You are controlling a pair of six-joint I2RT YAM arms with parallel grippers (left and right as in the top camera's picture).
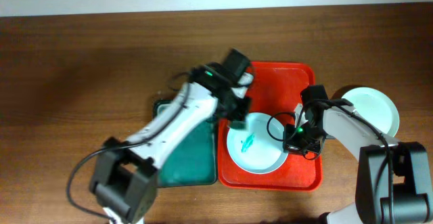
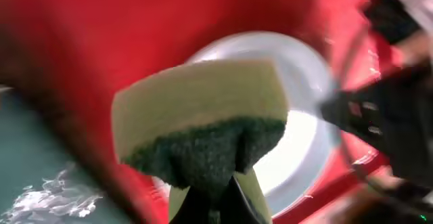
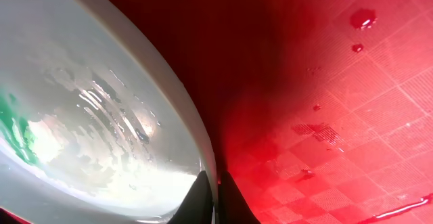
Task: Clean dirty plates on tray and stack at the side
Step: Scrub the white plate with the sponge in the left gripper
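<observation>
A pale plate (image 1: pixel 256 148) with a teal smear at its centre lies on the red tray (image 1: pixel 284 82). My right gripper (image 1: pixel 295 140) is shut on the plate's right rim; in the right wrist view the fingers (image 3: pixel 216 195) pinch the wet rim of the plate (image 3: pixel 88 116). My left gripper (image 1: pixel 237 114) is shut on a yellow-and-green sponge (image 2: pixel 203 116) and holds it over the plate's upper left edge (image 2: pixel 304 122). A second pale plate (image 1: pixel 371 109) sits on the table to the right of the tray. A third plate does not show.
A dark teal-green tray (image 1: pixel 186 149) lies against the red tray's left side, partly under my left arm. Water drops lie on the red tray floor (image 3: pixel 338 116). Brown table surface stretches to the left and back.
</observation>
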